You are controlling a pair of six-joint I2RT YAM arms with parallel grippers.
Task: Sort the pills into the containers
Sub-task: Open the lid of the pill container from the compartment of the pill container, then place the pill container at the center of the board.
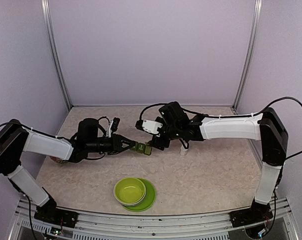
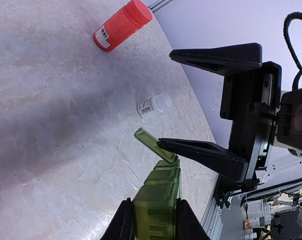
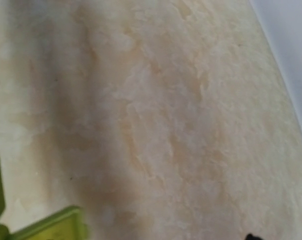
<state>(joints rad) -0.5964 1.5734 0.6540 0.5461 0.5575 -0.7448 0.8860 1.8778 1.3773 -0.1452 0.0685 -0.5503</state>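
Left end effector pinches the near end of the containers, long axis pointing straight ahead of it at your spread right end effector, whose lower finger is at the raised lid.

You could read no text, brand or number in any view. In the left wrist view, the orange-red bottle carried a white barcode label at its base end. The small white bottle carried another. The characters on both labels were too small to resolve.
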